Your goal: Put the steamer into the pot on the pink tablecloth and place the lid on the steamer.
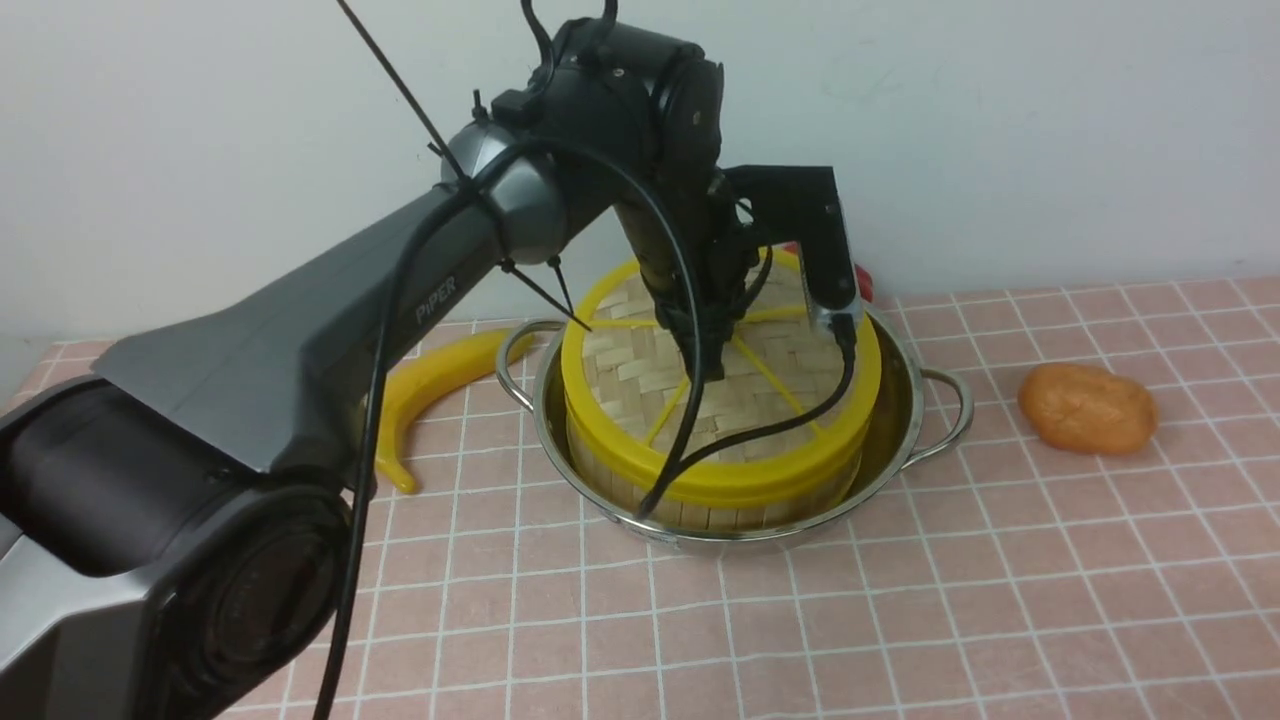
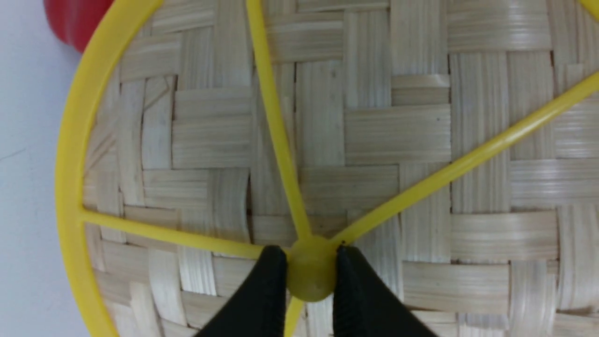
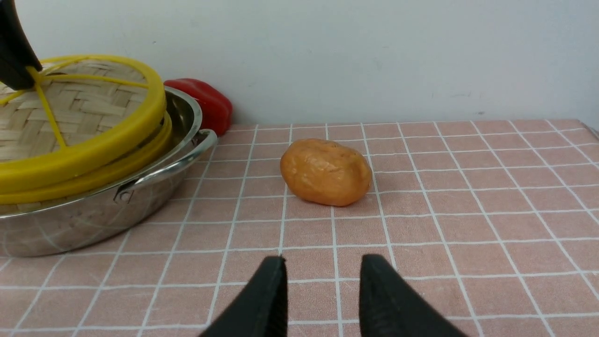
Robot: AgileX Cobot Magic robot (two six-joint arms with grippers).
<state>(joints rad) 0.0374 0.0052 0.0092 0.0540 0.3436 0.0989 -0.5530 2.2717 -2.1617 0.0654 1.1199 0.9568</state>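
The steel pot stands on the pink tablecloth. The steamer sits inside it; its slat wall shows below the yellow rim. The lid lies on top of the steamer, and in the right wrist view its far side sits a little higher than the steamer rim. My left gripper points down and is shut on the lid's yellow hub, a finger on each side. My right gripper is open and empty, low over the cloth to the right of the pot.
A yellow banana lies left of the pot. An orange lump like a potato lies to its right and ahead of my right gripper. A red pepper sits behind the pot by the wall.
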